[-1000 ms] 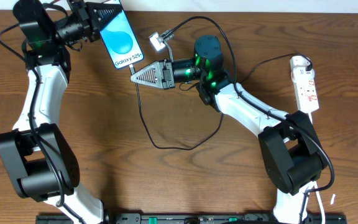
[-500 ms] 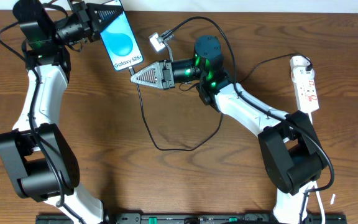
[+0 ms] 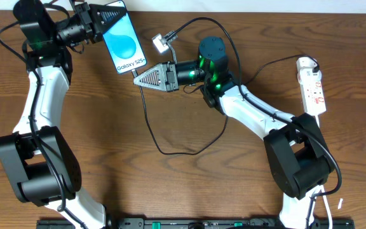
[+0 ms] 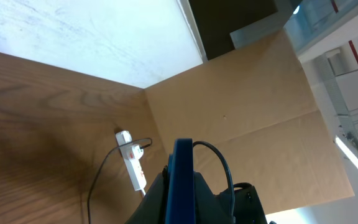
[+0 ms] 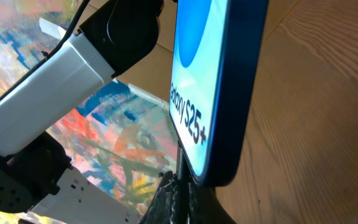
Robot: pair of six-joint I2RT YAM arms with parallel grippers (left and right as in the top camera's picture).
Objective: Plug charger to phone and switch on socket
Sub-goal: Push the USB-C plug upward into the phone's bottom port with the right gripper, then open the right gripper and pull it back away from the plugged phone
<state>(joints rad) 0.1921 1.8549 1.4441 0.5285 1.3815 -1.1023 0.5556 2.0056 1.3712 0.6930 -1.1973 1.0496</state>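
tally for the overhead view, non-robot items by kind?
Phone: 1
Charger cable: 1
Power strip: 1
Total: 3

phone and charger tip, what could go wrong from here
1. The left gripper holds the phone by its far end only, so a push from the right gripper may pivot or slip it.
2. In the right wrist view the tip of the charger meets the phone's edge, but seating cannot be judged; a skewed push may bend it.
3. The charger's slack loop could be dragged if the right gripper reaches for the socket.
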